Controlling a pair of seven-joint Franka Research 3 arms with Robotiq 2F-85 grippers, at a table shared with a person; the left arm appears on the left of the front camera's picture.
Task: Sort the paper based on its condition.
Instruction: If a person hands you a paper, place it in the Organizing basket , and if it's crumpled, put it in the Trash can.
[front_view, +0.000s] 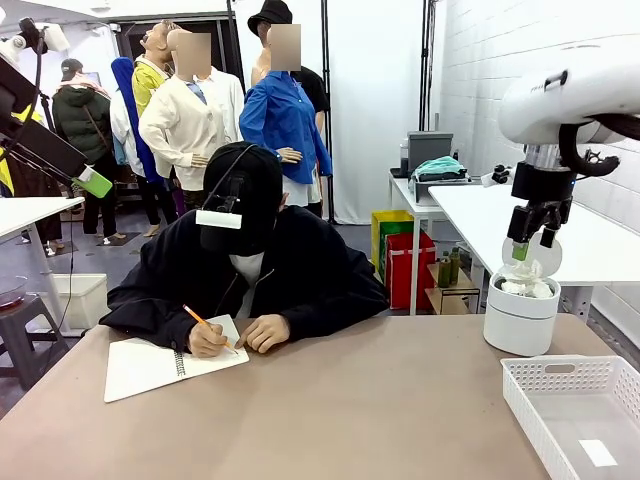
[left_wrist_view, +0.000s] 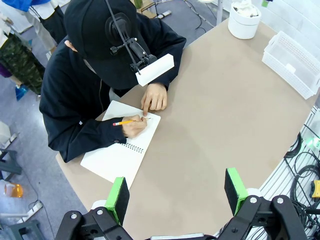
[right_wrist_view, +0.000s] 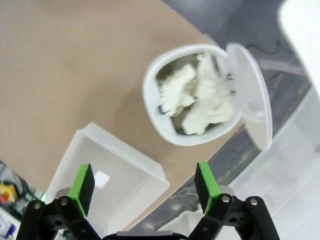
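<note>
Fingers of the right gripper (right_wrist_view: 144, 187) hung spread wide and empty above the white bin (front_view: 521, 316), presumably having dropped crumpled paper (right_wrist_view: 200, 102) there; left fingers (left_wrist_view: 117, 199) likewise gaped over the surface (left_wrist_view: 220, 120).

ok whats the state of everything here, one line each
bin: lid flipped open, upright on the table
crumpled paper: wadded, lying inside the bin
basket: upright, one small white slip on its floor
notebook: open flat, person writing in it
pencil: held in the person's hand, tip on the page
right gripper: open, above the bin, holding nothing
left gripper: open, high over the table, holding nothing
</note>
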